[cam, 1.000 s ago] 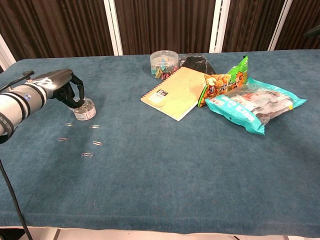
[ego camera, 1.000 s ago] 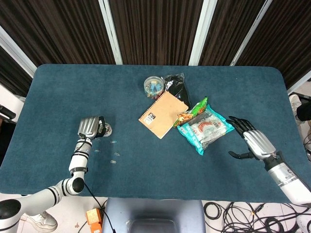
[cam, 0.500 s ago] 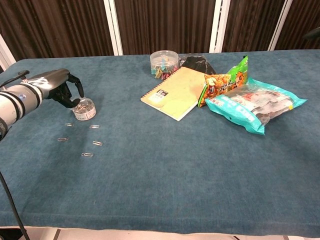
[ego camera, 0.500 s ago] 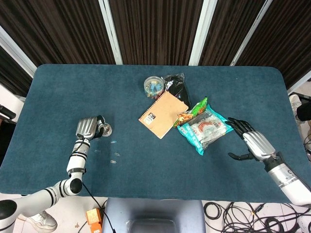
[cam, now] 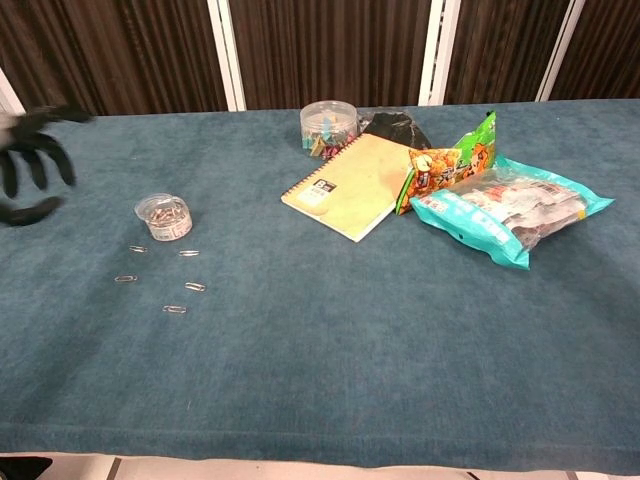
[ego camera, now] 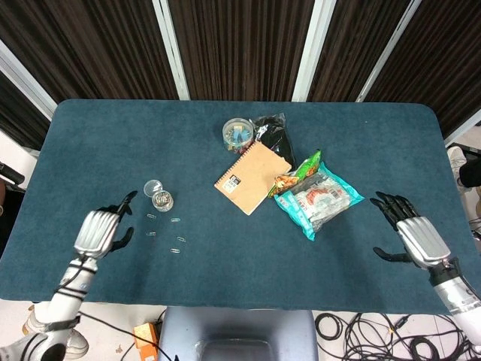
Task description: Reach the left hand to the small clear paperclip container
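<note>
The small clear paperclip container [ego camera: 162, 200] [cam: 165, 217] stands upright on the blue table, with a round clear lid [ego camera: 152, 186] lying just behind it. Loose paperclips [ego camera: 175, 219] [cam: 189, 253] are scattered in front of it. My left hand [ego camera: 101, 229] [cam: 30, 165] hovers well to the left of the container and nearer the front edge, apart from it, fingers spread and holding nothing. In the chest view it is a blur at the left edge. My right hand [ego camera: 415, 235] is at the far right, fingers spread and empty.
A tan spiral notebook [ego camera: 252, 177] [cam: 350, 185] lies mid-table. Behind it stand a round clear tub of coloured clips [ego camera: 238, 133] [cam: 328, 125] and a black pouch [ego camera: 275, 137]. Snack bags [ego camera: 316, 197] [cam: 510, 210] lie to the right.
My left hand has let go of the container and drawn back left towards the table's front, opening its fingers. The right hand has shifted slightly right and nearer the front edge.
</note>
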`<state>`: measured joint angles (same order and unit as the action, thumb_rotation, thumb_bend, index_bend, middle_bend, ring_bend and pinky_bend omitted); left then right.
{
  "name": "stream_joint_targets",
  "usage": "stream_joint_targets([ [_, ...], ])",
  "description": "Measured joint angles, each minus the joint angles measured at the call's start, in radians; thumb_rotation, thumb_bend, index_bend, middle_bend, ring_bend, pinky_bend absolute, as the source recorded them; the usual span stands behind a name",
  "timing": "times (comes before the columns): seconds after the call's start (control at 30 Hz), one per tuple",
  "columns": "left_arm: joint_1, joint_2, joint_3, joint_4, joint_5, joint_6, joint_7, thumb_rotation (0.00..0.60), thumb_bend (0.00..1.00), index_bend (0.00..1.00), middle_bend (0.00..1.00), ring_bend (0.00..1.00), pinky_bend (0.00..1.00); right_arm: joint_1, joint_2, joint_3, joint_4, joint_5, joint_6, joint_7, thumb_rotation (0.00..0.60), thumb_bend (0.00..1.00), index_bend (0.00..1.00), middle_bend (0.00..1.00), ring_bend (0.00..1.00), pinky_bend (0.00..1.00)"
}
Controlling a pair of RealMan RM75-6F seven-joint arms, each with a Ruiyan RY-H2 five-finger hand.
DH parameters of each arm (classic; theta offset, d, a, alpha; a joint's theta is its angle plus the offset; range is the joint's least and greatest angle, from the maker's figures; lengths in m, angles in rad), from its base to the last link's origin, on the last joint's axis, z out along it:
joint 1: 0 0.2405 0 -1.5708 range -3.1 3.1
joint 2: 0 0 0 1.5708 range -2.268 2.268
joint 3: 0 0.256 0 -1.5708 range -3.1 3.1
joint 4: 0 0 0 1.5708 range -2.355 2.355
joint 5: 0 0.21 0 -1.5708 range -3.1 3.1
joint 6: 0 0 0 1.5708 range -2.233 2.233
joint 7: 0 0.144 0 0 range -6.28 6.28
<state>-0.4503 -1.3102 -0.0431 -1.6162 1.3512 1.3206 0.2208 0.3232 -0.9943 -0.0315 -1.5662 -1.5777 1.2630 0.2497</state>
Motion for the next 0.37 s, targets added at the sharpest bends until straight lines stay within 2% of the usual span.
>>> stream_joint_targets([
  [0.1, 0.125, 0.02, 0.076, 0.019, 0.093, 0.16, -0.027, 0.6, 0.4, 0.0, 0.0, 0.0, 0.0, -0.071, -0.025, -0.016, -0.009, 0.034, 0.05, -0.134, 0.6, 0.16, 0.0, 0.0, 0.0, 0.0],
  [0.23, 0.281, 0.02, 0.153, 0.093, 0.157, 0.321, -0.049, 0.6, 0.39, 0.0, 0.0, 0.0, 0.0, -0.17, -0.075, -0.036, -0.014, 0.063, 0.153, -0.284, 0.6, 0.16, 0.0, 0.0, 0.0, 0.0],
  [0.3, 0.321, 0.022, 0.185, 0.124, 0.191, 0.356, -0.045, 0.6, 0.39, 0.0, 0.0, 0.0, 0.0, -0.198, -0.094, -0.045, -0.017, 0.058, 0.188, -0.317, 0.6, 0.16, 0.0, 0.0, 0.0, 0.0],
  [0.37, 0.331, 0.025, 0.192, 0.13, 0.215, 0.37, -0.046, 0.6, 0.39, 0.0, 0.0, 0.0, 0.0, -0.206, -0.1, -0.046, -0.019, 0.049, 0.201, -0.317, 0.6, 0.16, 0.0, 0.0, 0.0, 0.0],
])
